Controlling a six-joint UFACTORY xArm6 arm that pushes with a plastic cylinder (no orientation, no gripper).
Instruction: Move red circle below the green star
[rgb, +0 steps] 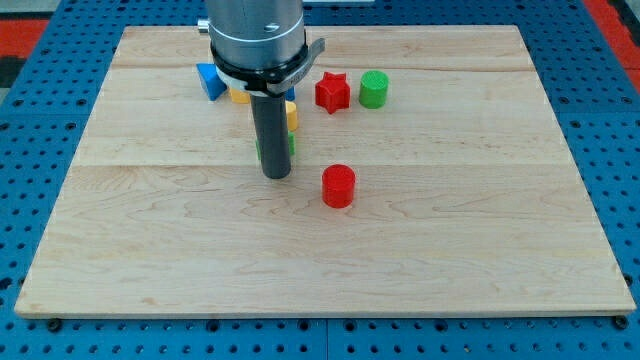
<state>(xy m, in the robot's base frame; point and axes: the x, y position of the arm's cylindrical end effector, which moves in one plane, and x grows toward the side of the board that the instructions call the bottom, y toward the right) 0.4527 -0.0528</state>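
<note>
Arm housing: cut off by the view's top edge; upper part unseen.

Blue block: at 9 o'clock of the housing, right portion hidden behind it; shape not determinable.

Yellow block: only a sliver showing under the collar at 7 o'clock; shape not determinable.

Second yellow block: narrow strip at 3 o'clock of the rod; rest hidden.

Green block: thin edge at 3 o'clock of the rod, mostly hidden; star shape not confirmable.

Table: edges in view on all sides.

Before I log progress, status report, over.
My tip down, left of red circle, apart. Green star mostly hidden behind rod. Nothing between tip and circle.
</note>
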